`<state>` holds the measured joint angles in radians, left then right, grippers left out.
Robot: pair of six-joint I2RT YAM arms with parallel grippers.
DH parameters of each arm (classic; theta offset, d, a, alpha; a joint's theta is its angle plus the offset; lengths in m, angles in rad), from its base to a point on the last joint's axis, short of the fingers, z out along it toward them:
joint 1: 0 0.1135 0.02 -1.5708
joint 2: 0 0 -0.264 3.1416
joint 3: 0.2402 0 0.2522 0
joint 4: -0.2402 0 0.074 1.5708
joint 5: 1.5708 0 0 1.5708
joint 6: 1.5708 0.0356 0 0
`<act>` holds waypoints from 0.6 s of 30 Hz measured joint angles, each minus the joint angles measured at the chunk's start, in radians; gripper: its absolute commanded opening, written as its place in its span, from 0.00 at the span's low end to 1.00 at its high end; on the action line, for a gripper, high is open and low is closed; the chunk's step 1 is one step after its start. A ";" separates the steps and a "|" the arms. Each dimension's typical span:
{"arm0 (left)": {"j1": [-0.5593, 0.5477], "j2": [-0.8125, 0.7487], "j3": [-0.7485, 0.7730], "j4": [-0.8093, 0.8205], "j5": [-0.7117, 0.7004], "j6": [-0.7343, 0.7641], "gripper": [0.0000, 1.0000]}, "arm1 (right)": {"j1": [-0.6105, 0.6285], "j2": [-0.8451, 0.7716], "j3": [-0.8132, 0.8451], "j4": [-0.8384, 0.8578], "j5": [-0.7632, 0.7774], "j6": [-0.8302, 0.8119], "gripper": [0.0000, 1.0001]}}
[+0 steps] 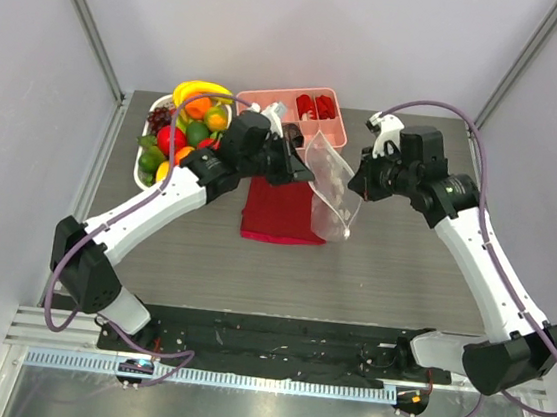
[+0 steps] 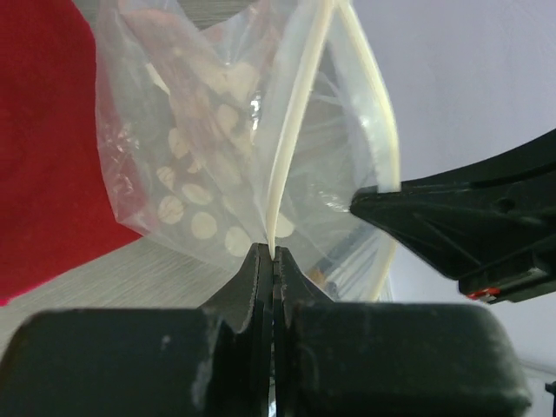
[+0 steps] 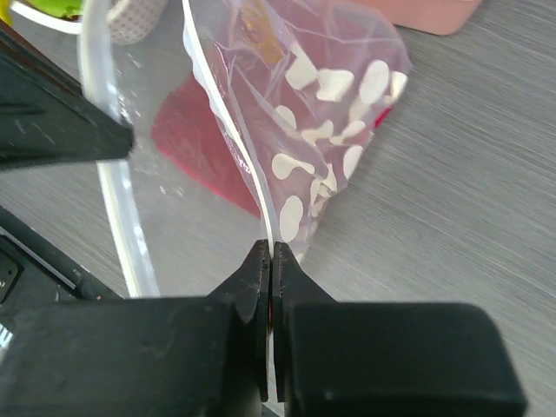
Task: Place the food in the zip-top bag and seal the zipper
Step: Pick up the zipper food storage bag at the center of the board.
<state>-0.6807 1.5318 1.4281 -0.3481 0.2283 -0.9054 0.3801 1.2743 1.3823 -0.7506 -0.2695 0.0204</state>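
The dotted zip-top bag [image 1: 331,189] hangs lifted above the table between my two grippers, its mouth held apart. My left gripper [image 1: 307,177] is shut on one side of the zipper [image 2: 291,148], pinched at its fingertips [image 2: 274,252]. My right gripper [image 1: 357,185] is shut on the other side of the zipper [image 3: 252,174], at its tips [image 3: 271,248]. The bag also shows in the left wrist view [image 2: 208,174] and the right wrist view [image 3: 330,113]. The food [image 1: 183,122], red, orange, yellow and green toy fruits, lies in a white dish at the back left.
A dark red cloth [image 1: 278,214] lies under and left of the bag. A pink divided tray [image 1: 300,110] with small red pieces stands at the back centre. White walls enclose the table on the left, back and right.
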 measured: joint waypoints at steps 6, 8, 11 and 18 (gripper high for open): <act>0.080 -0.007 0.009 -0.050 0.030 0.146 0.00 | -0.008 -0.106 0.018 -0.089 0.080 0.000 0.01; 0.103 0.011 0.036 -0.095 0.035 0.210 0.00 | -0.010 -0.173 0.019 -0.113 0.106 0.002 0.01; 0.108 0.079 0.109 -0.130 0.083 0.272 0.03 | -0.008 -0.244 0.019 -0.122 0.116 0.012 0.01; 0.077 0.257 0.197 -0.164 0.153 0.383 0.16 | -0.011 -0.213 -0.092 -0.097 0.129 0.035 0.01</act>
<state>-0.6033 1.7885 1.6249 -0.5121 0.3817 -0.5220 0.3691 1.0615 1.2907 -0.8474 -0.1402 0.0555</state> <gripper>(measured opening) 0.112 0.023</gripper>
